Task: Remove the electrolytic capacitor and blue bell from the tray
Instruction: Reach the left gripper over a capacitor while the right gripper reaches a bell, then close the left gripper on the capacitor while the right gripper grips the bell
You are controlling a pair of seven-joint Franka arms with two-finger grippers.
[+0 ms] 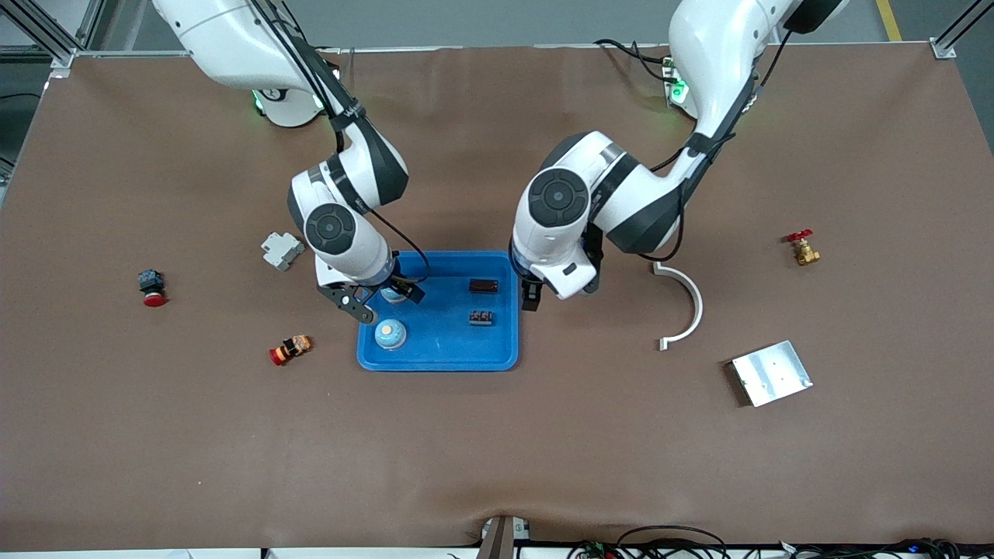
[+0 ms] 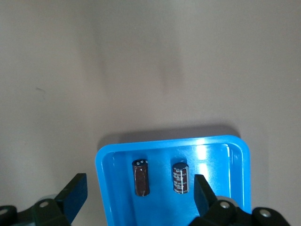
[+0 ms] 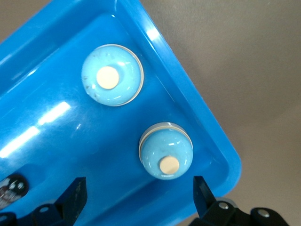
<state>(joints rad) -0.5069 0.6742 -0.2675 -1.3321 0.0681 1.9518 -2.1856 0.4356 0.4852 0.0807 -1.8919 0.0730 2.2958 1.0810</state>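
While both wait spread:
Right gripper [image 1: 378, 299]: open over bell [image 3: 166, 150] at tray [image 1: 439, 359] corner; centre first.
Left gripper [image 1: 530, 296]: open over tray edge near capacitor [image 2: 180, 178].

1. In the tray [image 1: 437, 353] lay two bells [image 1: 390, 334] [image 3: 166, 151] toward the right arm's end.
2. Two capacitors [image 1: 483, 286] [image 1: 481, 317] lay toward the left arm's end.
3. A plate [image 1: 771, 373] lay well apart from the tray, toward the left arm's end of the table.
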